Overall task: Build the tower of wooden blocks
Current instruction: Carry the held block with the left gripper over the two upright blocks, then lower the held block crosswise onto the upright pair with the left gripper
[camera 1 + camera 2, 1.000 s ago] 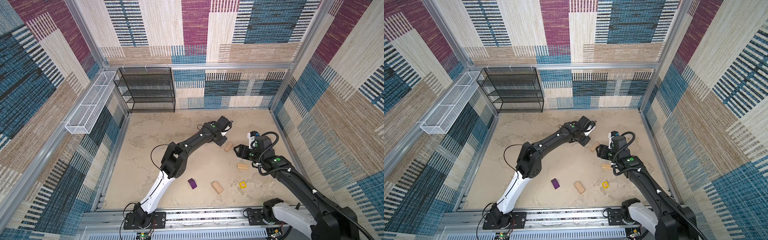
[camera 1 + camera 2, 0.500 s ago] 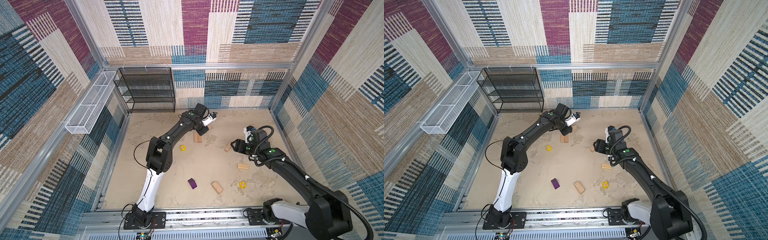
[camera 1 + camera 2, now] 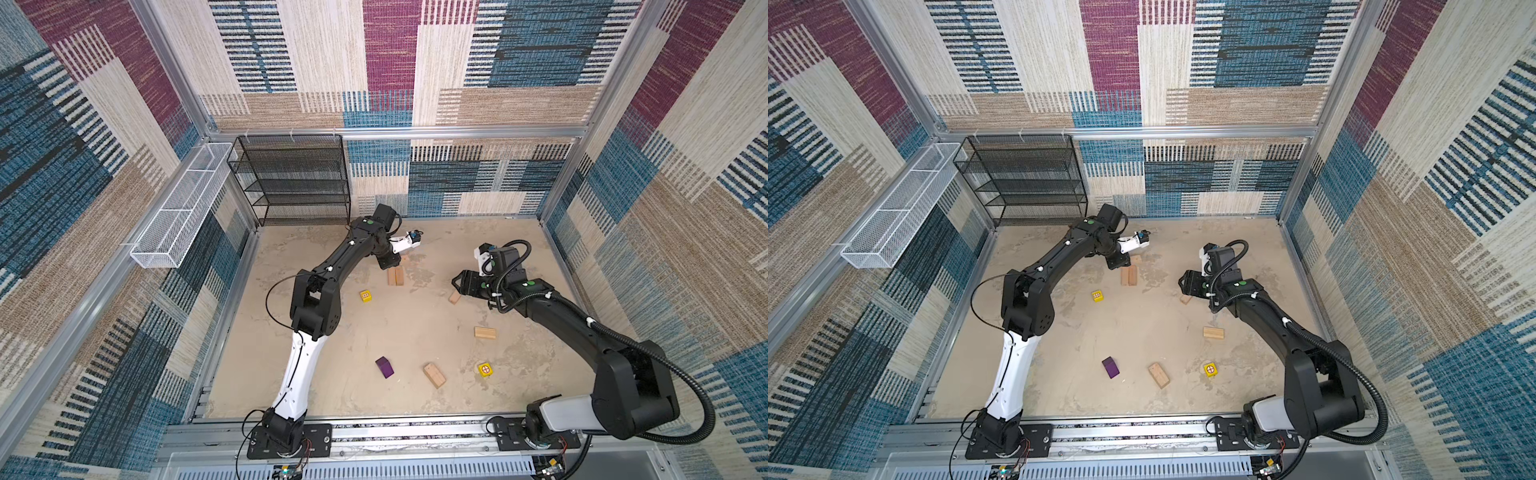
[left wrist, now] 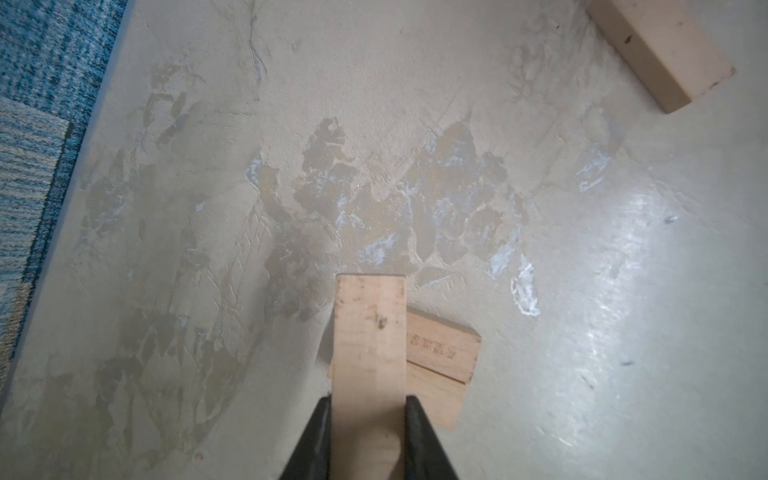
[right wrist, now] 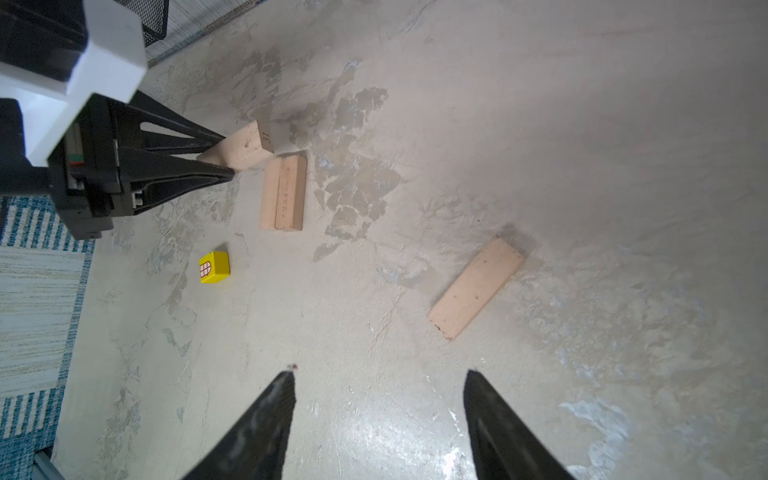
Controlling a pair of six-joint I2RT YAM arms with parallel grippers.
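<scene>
a mottled beige table [image 3: 332, 395] fills a cell with walls [image 3: 390, 62] of woven patchwork in blue, tan and maroon, and a metal rail [image 3: 415, 430] runs along the near edge. nine blocks are in sight: six tan bricks, two yellow cubes and one purple block. nearest the rail, well apart from each other, lie the purple block [image 3: 384, 367], the near brick [image 3: 434, 375] set slantwise, and the near yellow cube [image 3: 485, 369]. farther back on the right, the right brick [image 3: 485, 332] lies with its long axis across the table. beyond it the right gripper [image 5: 379, 373] hangs over bare table with its jaws wide apart and nothing between them; the lone brick [image 5: 476, 286] lies flat just beside it, at an angle. the far yellow cube [image 3: 365, 296] sits left of the middle. behind that, about mid-width in the back half, the tower [image 3: 395, 275] is so far two bricks lying flat, side by side and touching, with their long axes pointing near to far. the left gripper [image 4: 369, 401] is clamped on the held brick [image 4: 369, 332], which lies crosswise over the tower's far end; i cannot tell whether it touches. a black mesh shelf [image 3: 291, 183] stands at the back left, and a white wire basket [image 3: 178, 208] hangs on the left wall.
</scene>
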